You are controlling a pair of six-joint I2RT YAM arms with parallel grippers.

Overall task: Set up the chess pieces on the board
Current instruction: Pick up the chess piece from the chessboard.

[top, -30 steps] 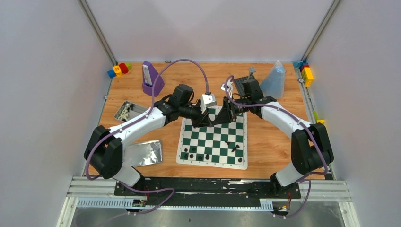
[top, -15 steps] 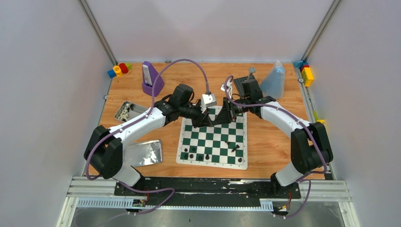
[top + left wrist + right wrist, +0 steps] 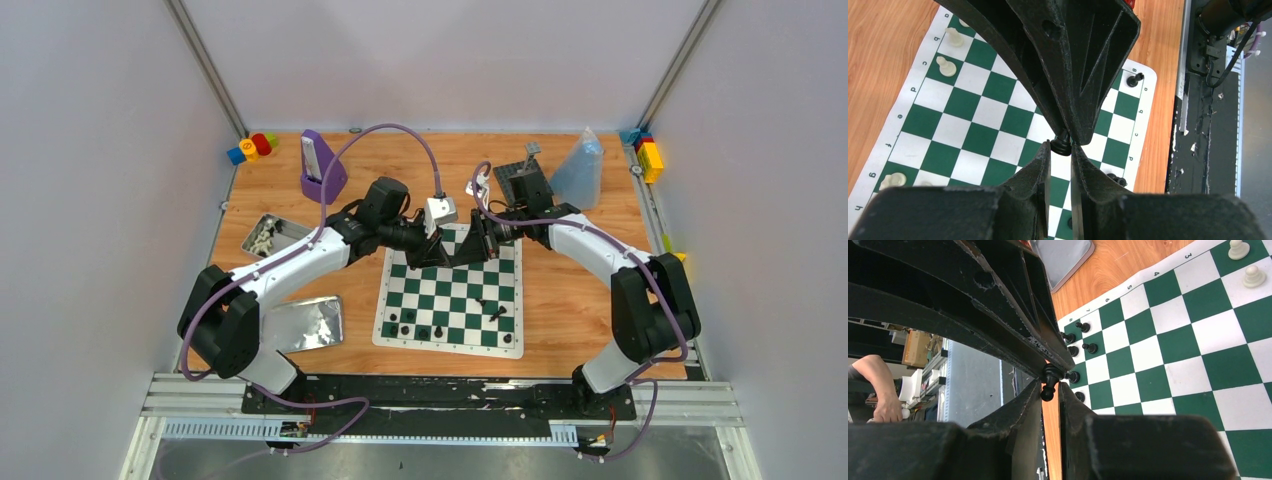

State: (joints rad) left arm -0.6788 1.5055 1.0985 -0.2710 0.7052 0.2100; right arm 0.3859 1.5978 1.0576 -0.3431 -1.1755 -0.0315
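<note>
Two-pincer meeting above the far edge of the board (image 3: 452,300), which lies on the bench (image 3: 565,300). My left pincer (image 3: 1061,152) is clamped on the base of a black chess piece (image 3: 1062,145), held in the air over the squares. My right pincer (image 3: 1050,392) faces it tip to tip, its fingers flanking the piece's head; whether they press it, I cannot tell. Border print: letters b to h along one side, numerals 3 to 8 along another. White pieces (image 3: 946,66) stand by letters b and c, and other black pieces (image 3: 1083,326) stand by numerals 7 and 8.
</note>
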